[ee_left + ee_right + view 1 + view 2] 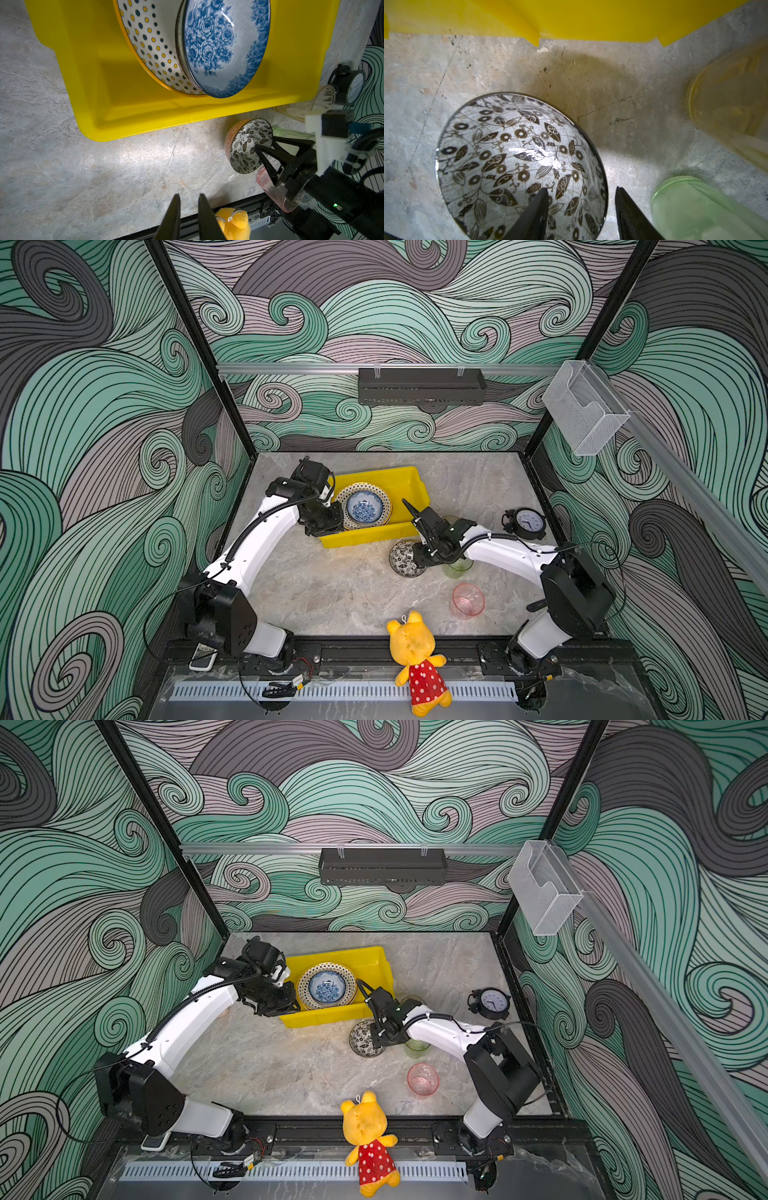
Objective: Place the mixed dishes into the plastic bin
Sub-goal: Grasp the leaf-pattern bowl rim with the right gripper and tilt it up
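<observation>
Toward twelve o'clock on the marbled table (pixel 332 593), the plastic bin (pixel 409 489) held a dotted-rim plate (pixel 341 497) with a blue floral bowl (pixel 365 508) on top of it. At the bin's five o'clock, just off its near corner, the black-white leafy bowl (pixel 512 158) stood upright on the table. The right gripper (pixel 581 189) straddled that bowl's rim with its jaws spread, one finger inside and one outside, and neither was pressed against the wall. At the bowl's three o'clock stood a green cup (pixel 459 568), half covered by the right arm in both top views, and a pink cup (pixel 468 599) stood near it at five o'clock. An amber cup (pixel 724 99) lay close to the bin's three o'clock end, almost wholly hidden behind the right wrist from above. A black alarm clock (pixel 527 522) stood farther out at three o'clock, and a yellow plush bear (pixel 415 651) lay at six on the front rail. The left gripper (pixel 189 209) hung at the bin's nine o'clock side, its fingers only narrowly parted and holding nothing; from above its wrist hid them. A dark edge showed between plate and floral bowl, too thin to identify.
</observation>
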Controlling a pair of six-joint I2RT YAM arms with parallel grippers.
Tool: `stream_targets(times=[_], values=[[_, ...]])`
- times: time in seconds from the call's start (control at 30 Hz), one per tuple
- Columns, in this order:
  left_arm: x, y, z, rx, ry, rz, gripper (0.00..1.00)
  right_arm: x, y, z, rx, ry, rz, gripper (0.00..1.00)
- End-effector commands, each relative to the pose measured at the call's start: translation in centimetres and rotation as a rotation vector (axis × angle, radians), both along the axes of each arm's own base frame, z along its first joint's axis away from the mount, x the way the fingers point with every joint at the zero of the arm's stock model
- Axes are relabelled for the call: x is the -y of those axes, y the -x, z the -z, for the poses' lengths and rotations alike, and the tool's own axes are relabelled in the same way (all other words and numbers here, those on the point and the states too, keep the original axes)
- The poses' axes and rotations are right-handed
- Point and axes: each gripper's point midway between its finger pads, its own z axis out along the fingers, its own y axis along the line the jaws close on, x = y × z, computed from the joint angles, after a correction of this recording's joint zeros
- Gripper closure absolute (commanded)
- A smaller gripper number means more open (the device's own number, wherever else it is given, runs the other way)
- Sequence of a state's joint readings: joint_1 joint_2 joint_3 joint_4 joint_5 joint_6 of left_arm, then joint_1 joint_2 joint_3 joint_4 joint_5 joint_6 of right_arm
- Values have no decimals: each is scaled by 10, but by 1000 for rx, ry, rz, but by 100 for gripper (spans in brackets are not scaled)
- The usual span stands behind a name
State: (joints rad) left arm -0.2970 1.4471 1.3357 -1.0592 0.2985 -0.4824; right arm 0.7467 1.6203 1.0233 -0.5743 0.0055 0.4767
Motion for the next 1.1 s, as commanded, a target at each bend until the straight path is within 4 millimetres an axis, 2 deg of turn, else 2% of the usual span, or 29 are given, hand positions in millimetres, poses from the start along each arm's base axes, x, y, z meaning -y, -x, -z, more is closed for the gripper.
stream_targets(times=[0.0, 0.37, 0.8, 1.07], values=[[7, 0, -5, 11, 35, 4, 79, -4, -8, -4, 22, 10, -1, 53], [10, -1, 2, -11, 37, 17, 79, -2, -10, -1, 18, 47, -10, 71], [13, 0, 2, -16, 38, 26, 79, -1, -11, 3, 7, 68, -20, 86], [14, 4, 3, -23, 35, 30, 79, 0, -10, -3, 15, 61, -19, 98]])
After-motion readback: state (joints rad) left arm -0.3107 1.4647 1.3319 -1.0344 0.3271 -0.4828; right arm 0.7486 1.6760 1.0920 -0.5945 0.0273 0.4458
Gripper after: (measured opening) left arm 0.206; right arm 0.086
